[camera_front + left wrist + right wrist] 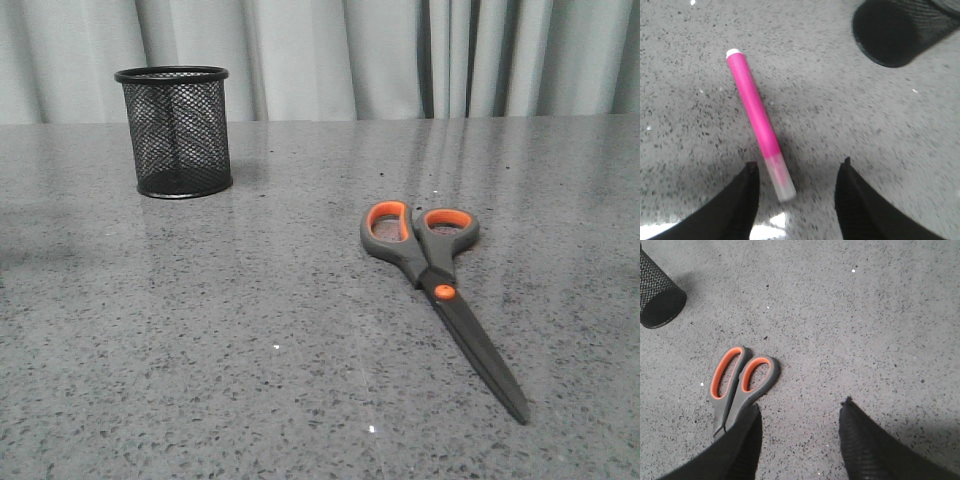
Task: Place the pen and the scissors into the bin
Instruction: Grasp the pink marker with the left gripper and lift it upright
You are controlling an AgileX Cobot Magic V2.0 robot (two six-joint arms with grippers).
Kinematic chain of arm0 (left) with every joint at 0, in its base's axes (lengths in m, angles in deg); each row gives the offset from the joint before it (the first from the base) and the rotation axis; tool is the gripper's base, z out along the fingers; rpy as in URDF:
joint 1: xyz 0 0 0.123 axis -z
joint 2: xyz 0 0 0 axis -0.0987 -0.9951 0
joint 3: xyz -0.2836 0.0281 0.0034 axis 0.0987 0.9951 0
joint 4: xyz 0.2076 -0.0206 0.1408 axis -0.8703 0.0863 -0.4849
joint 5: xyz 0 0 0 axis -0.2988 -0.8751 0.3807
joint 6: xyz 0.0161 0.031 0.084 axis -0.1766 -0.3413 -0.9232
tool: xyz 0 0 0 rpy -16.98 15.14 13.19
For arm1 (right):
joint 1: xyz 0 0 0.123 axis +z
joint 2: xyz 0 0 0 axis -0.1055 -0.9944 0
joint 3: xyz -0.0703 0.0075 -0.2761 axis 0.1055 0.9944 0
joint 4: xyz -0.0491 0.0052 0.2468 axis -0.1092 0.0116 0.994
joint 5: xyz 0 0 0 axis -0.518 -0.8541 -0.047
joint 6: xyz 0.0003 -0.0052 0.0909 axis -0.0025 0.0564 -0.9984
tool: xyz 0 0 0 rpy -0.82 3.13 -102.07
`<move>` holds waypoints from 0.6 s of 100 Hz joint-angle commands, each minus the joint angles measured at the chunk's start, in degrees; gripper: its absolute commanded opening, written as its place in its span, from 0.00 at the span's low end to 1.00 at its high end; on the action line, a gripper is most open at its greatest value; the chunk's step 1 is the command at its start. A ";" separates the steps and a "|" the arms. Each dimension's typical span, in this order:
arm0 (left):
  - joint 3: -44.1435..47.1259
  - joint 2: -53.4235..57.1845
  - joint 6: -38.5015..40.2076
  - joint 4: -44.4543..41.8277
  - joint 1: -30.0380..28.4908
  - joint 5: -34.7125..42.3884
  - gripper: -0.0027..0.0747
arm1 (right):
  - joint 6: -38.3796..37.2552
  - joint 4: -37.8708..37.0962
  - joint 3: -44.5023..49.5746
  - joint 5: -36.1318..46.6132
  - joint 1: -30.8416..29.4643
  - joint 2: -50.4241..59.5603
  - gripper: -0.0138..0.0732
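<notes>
The scissors (435, 282) lie flat on the grey table, orange-lined loops toward the back, blades toward the front right. The bin (176, 131), a black mesh cup, stands upright at the back left. The pink pen (756, 116) lies on the table in the left wrist view only. My left gripper (798, 167) is open above the table, the pen's clear end well below its fingers, not touching them. My right gripper (800, 407) is open and empty, beside the scissors' loops (740, 377), one finger over the handles. Neither gripper shows in the front view.
The bin also shows in the left wrist view (900, 30) and the right wrist view (657, 292). A pale curtain (400, 55) hangs behind the table's far edge.
</notes>
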 commanded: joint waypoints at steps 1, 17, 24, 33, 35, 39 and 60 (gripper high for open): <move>-5.60 -5.08 1.77 0.24 0.34 0.51 0.44 | 0.75 -0.97 -2.21 3.09 0.26 -0.08 0.53; -10.52 -12.88 1.90 0.09 0.34 -1.26 0.44 | 0.75 -0.97 -2.21 2.98 0.26 -0.08 0.53; -12.07 -15.47 2.00 -0.78 0.34 -2.03 0.44 | 0.75 -0.97 -2.21 2.88 0.26 -0.08 0.53; -13.09 -17.60 4.54 -2.70 0.34 -2.04 0.44 | 0.75 -0.97 -2.21 2.31 0.26 -0.08 0.53; -13.21 -17.98 5.00 -3.09 0.34 -1.92 0.44 | 0.75 -0.97 -2.21 2.13 0.26 -0.08 0.53; -13.21 -18.30 5.75 -3.99 0.34 -1.64 0.44 | 0.75 -0.97 -2.21 1.82 0.26 -0.08 0.53; -13.21 -21.19 6.48 -5.41 0.34 -1.79 0.44 | 0.75 -0.97 -2.21 1.50 0.26 -0.08 0.53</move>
